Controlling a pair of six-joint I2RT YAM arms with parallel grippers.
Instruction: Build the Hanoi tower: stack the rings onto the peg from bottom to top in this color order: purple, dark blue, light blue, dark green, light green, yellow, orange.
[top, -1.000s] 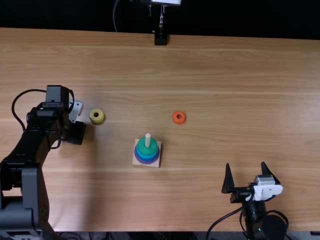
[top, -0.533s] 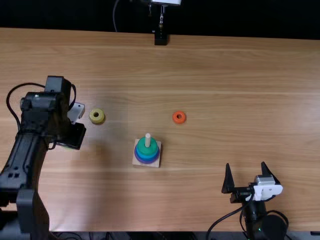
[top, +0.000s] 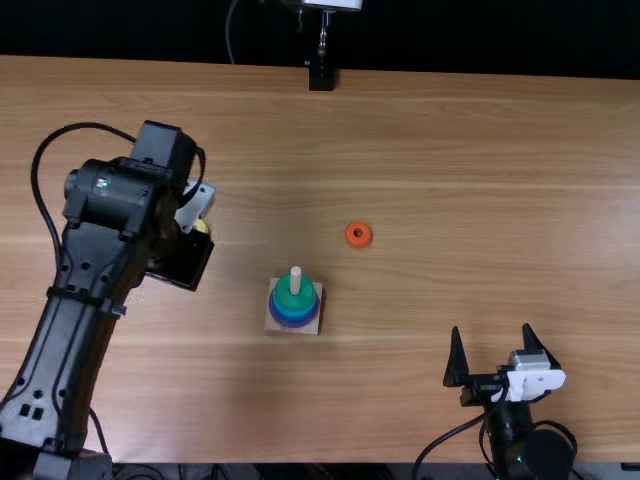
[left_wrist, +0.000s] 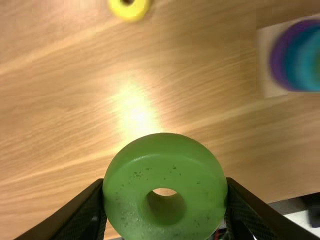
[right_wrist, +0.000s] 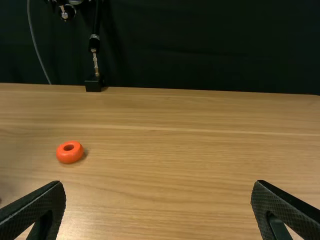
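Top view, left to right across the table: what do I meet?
Left arm → ring stack on its peg → orange ring → right gripper, fingers open.

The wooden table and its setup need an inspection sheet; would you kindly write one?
Surface: wooden table, bright glare patch
Job's things: purple, blue and green rings on peg; light green ring held; yellow ring and orange ring on table
Clutter: nothing seen
Grippers: left hand shut on light green ring; right hand open
Cables: black cable looping by left arm
Surroundings: black backdrop, black block at far edge
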